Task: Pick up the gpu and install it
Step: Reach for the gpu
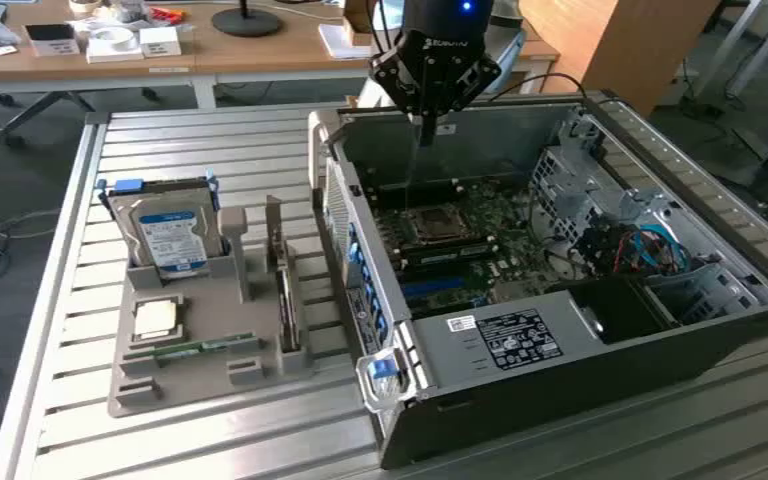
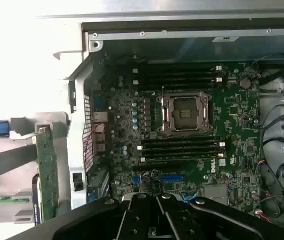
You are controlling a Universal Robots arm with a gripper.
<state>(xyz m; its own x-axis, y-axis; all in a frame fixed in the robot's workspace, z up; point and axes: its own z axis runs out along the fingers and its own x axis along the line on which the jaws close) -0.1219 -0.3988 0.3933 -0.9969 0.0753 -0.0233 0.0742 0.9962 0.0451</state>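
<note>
The gripper (image 1: 426,128) hangs above the far end of the open computer case (image 1: 598,370), its fingers pressed together and holding nothing. In the wrist view the gripper (image 2: 157,200) sits with its dark fingers meeting over the near edge of the motherboard (image 2: 232,115), looking straight down onto the empty processor socket (image 2: 184,112) and the rows of black memory slots on either side of it. The gpu (image 1: 284,300) is well apart from the gripper, not yet picked up: it stands on its long edge in a slot of the grey holder tray (image 1: 144,385) on the slatted metal counter (image 1: 197,150), just beside the case's outer wall on the exterior view's left, with its silver end bracket rising at the far end. The wrist view catches the same gpu (image 2: 46,170) as a narrow green board seen edge-on outside the case wall. The tray also carries a hard drive (image 1: 171,235) with a blue-white label standing upright at its far end, a square processor chip (image 1: 157,318) lying flat, and a small green memory stick (image 1: 204,347) lying near the gpu's near end. Inside the case, the motherboard (image 1: 478,250) lies exposed with blue and red cables bunched on the exterior view's right.
</note>
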